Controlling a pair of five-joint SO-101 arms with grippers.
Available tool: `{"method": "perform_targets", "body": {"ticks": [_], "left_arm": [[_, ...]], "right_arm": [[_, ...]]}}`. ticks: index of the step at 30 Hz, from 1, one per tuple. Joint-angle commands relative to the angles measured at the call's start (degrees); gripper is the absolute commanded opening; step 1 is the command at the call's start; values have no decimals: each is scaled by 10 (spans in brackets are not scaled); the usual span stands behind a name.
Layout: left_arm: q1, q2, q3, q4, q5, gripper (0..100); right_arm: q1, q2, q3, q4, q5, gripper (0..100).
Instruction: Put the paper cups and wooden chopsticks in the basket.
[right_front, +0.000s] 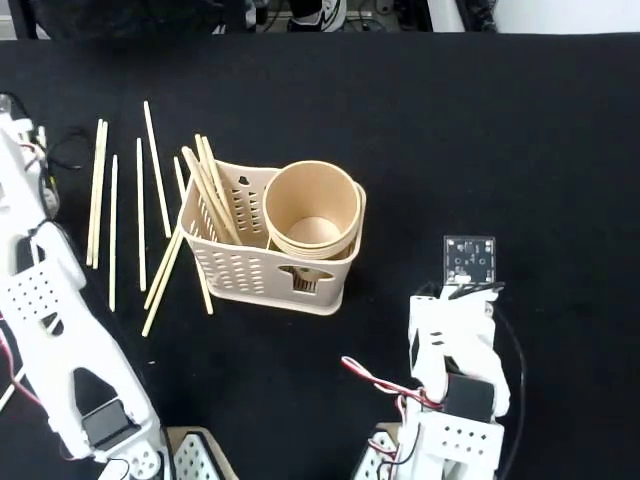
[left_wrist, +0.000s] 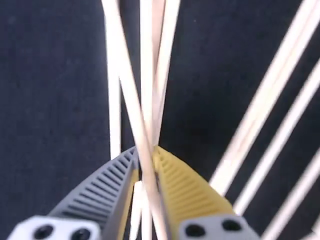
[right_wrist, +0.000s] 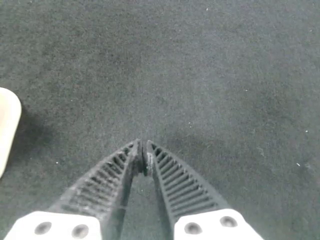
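my left gripper (left_wrist: 145, 154) is closed down narrow on a small bunch of chopsticks (left_wrist: 142, 90). they cross right between the jaws and fan out ahead of the tips, so i judge the pinch sits near one end and the long free ends will swing wide. loose chopsticks (left_wrist: 272, 120) lie on the black cloth (left_wrist: 50, 75) off to the yellow finger's side, apart from the jaws.

my right gripper (right_wrist: 144, 150) is shut tip to tip on nothing, over bare cloth. a pale rounded edge sits off to one side of its jaws; i cannot tell what it is.

from above, the basket (right_front: 250, 268) stands between my two arms, well apart from the right jaws. the paper cups (right_front: 312, 200) are nested upright in one side of it. leaning chopsticks (right_front: 212, 185) are propped in the other side with their ends poking over the rim. the cups look done, so sticks are what remains.

the slot beside the cups is tight and partly taken. i'd bring the bunch in steep and end first, to miss the rim and the cup lip. the cloth around the basket gives me room to swing.
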Motion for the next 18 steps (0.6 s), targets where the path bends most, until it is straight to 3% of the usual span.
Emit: {"method": "perform_targets", "body": {"ticks": [1,9,18], "left_arm": [[11,-196,159,5,58,28],[51,-449,384,-11,61,29],[53,-671,662,-157,60,29]], "right_arm": [[-5,-39,-2,3,-4,15],[-4,-39,-2,3,-4,15],[-4,-39,-2,3,-4,15]]}}
